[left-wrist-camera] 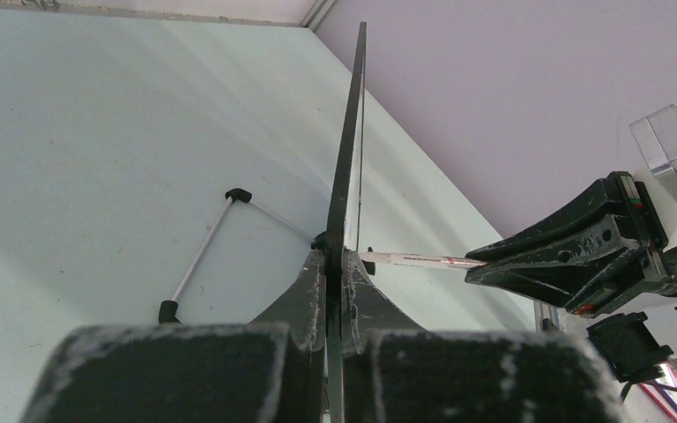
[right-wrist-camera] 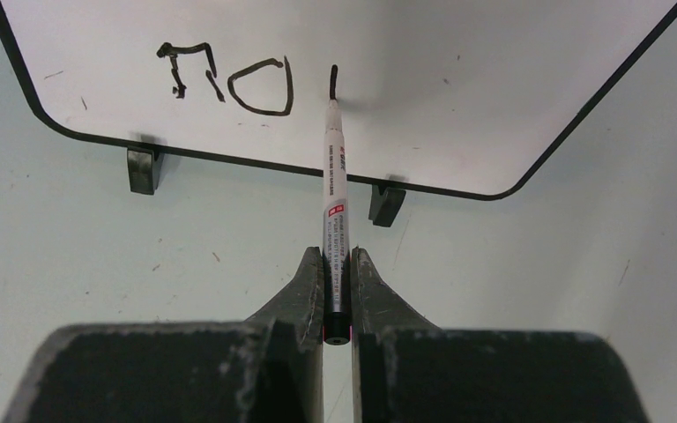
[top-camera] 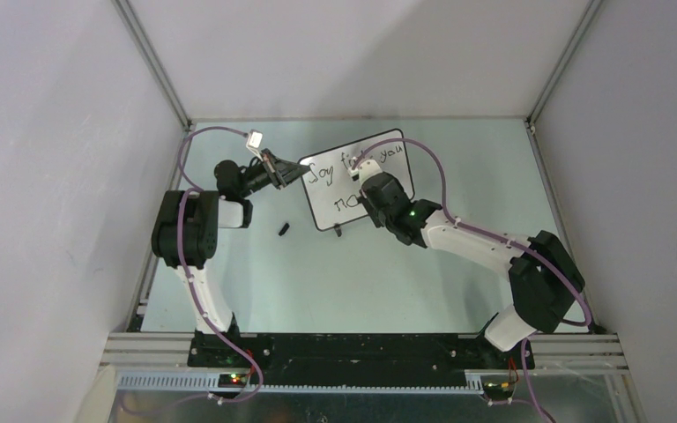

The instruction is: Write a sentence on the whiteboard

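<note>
Whiteboard (top-camera: 324,211) stands on its two black feet (right-wrist-camera: 144,167) at about twelve o'clock from the middle of the pale green surface (top-camera: 361,282), its written face turned toward the arms' bases. We read the sentence (top-camera: 320,172) on it in black marker: "Joy" at the nine o'clock end of the upper line, a middle word partly hidden, "you" at the three o'clock end, and "no" opening a second line beneath.

The left arm (top-camera: 196,233) reaches in from eight o'clock. The left jaws are clenched on the board's ten o'clock corner. From the left wrist we see the thin black frame edge-on and upright, pinched between the two fingers (left-wrist-camera: 304,304).

The right arm (top-camera: 494,251) comes in from five o'clock, and the right jaws are grasping a slim white marker pen (right-wrist-camera: 335,203) near its tail end. From the right wrist the pen runs straight from six o'clock toward twelve, crossing the board's lower frame between the two feet. Its tip touches the white face at three o'clock of the "no", at the foot of a short upright stroke (right-wrist-camera: 332,79).

A small black object (top-camera: 284,229) lies on the surface at eight o'clock of the board, apart from it, between the board and the left arm.
</note>
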